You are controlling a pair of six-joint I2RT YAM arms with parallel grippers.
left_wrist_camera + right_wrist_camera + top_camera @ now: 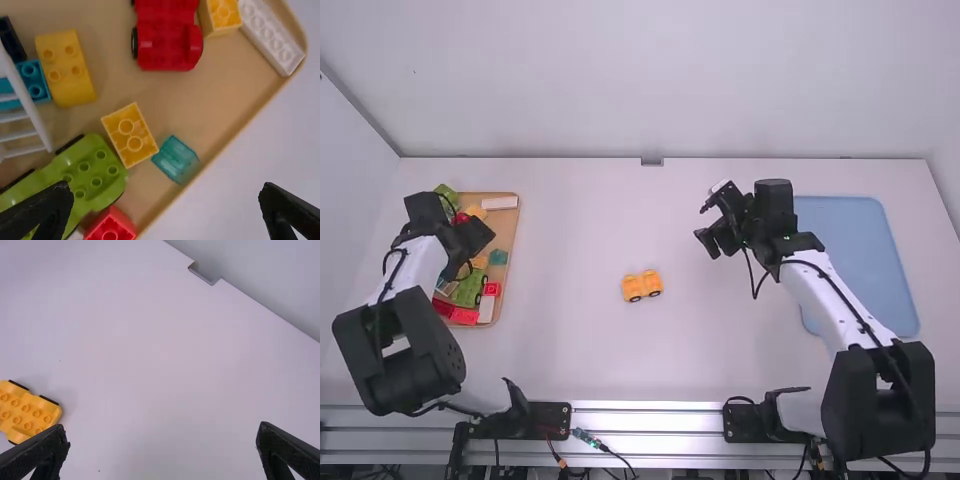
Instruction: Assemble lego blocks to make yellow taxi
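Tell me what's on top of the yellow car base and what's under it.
The yellow car base bears rows of bare studs, no block on top. Black wheels peek out at its sides; its underside and the table directly beneath are hidden.

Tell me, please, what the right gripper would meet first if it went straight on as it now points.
The open gripper would most likely meet the white table, bare straight ahead, with the yellow wheeled base off to one side; how far down is unclear.
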